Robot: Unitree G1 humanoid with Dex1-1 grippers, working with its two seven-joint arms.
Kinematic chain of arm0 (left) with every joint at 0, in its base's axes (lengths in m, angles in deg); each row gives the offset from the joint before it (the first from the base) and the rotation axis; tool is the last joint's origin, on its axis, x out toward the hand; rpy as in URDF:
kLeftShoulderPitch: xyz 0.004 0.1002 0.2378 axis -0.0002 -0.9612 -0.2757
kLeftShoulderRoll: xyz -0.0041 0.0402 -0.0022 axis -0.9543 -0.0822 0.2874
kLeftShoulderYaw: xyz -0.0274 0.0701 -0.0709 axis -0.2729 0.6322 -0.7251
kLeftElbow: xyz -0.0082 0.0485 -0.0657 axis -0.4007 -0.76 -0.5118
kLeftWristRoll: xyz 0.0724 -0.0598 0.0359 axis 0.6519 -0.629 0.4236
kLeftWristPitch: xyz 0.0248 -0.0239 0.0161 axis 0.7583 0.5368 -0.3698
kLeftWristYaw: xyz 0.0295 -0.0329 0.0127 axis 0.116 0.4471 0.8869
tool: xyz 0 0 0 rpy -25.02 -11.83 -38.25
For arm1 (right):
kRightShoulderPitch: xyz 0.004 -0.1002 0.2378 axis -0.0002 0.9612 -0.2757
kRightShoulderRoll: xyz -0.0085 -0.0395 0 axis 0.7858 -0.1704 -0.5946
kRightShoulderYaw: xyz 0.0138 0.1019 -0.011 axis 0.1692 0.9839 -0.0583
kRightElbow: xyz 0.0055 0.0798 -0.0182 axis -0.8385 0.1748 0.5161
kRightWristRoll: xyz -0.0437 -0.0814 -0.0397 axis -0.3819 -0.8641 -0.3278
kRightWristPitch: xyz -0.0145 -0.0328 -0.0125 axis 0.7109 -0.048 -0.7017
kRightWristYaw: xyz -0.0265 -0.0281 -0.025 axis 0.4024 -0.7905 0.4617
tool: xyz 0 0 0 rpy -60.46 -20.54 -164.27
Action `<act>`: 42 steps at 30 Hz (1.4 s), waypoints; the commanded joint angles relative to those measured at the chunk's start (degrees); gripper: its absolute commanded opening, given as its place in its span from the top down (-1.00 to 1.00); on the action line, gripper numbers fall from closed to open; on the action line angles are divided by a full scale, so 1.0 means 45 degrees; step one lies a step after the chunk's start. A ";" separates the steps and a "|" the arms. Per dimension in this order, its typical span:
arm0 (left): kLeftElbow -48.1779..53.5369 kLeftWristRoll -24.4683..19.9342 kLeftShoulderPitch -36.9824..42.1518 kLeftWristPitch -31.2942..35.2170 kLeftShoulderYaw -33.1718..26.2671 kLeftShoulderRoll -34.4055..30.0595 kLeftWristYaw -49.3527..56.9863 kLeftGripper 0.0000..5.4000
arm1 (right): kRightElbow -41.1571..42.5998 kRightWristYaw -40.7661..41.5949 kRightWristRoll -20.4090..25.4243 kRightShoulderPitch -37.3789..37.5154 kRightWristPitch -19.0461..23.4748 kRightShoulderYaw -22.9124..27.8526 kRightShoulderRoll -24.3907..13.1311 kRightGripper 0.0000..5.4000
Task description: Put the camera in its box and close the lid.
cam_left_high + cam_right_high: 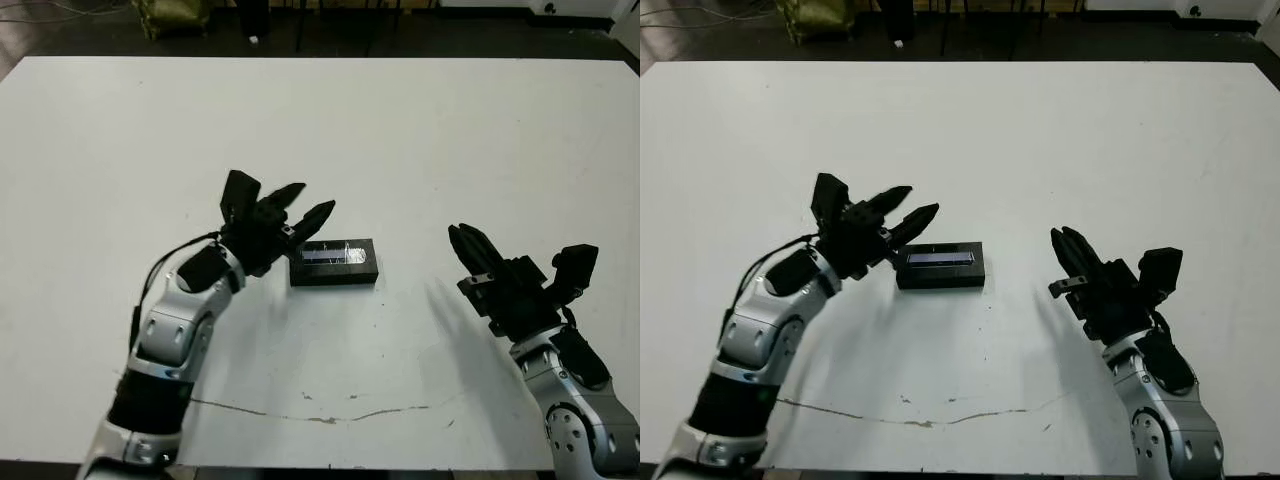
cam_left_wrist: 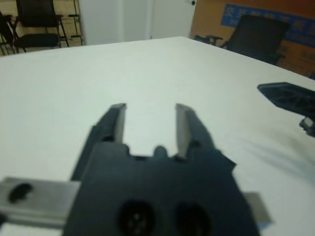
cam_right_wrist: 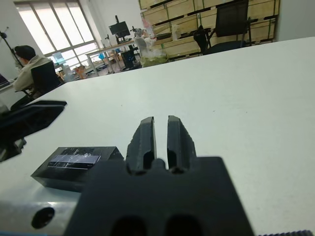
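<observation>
The black box [image 1: 335, 276] sits mid-table with the flat lid [image 1: 333, 254] lying on top of it, glossy strip up; the right wrist view shows the same block [image 3: 78, 164]. The camera is hidden from every view. My left gripper [image 1: 317, 196] hovers open just left of the box and slightly above it, nothing between its fingers [image 2: 118, 123]. My right gripper [image 1: 458, 235] hangs shut and empty a hand's width to the right of the box, its fingers [image 3: 147, 135] pressed nearly together.
A thin crack line [image 1: 320, 415] runs along the table [image 1: 450, 130] near the front edge. Beyond the far edge lie a dark floor, chair legs and a green bag [image 1: 170, 15]. A person [image 3: 27, 61] sits far off in the room.
</observation>
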 commanded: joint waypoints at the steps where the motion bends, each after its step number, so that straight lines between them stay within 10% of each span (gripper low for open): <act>1: 0.0251 0.0045 -0.0389 0.0654 0.0283 0.0205 0.0447 0.69 | -0.0261 0.0133 -0.0141 0.0208 -0.0094 -0.0013 -0.0016 1.00; 5: 0.0482 0.0254 -0.0527 0.0974 0.0737 0.0407 0.0947 1.00 | -0.0306 0.0133 -0.0002 0.0217 -0.0047 0.0040 0.0091 1.00; 18: 0.0229 -0.0363 -0.0451 0.5281 0.0499 0.2042 0.3083 1.00 | -0.0309 0.0216 -0.0009 0.0255 -0.0078 0.0045 0.0137 1.00; 32: -0.0184 -0.0563 -0.1060 0.5725 0.0036 0.1637 0.3133 1.00 | -0.0229 0.0122 -0.0037 0.0290 -0.0034 -0.0013 0.0188 1.00; 42: 0.5011 -0.1808 -0.3429 0.4479 -0.0874 0.0187 0.2074 1.00 | -0.0589 0.0701 0.0130 0.0260 -0.0479 0.0087 0.0203 1.00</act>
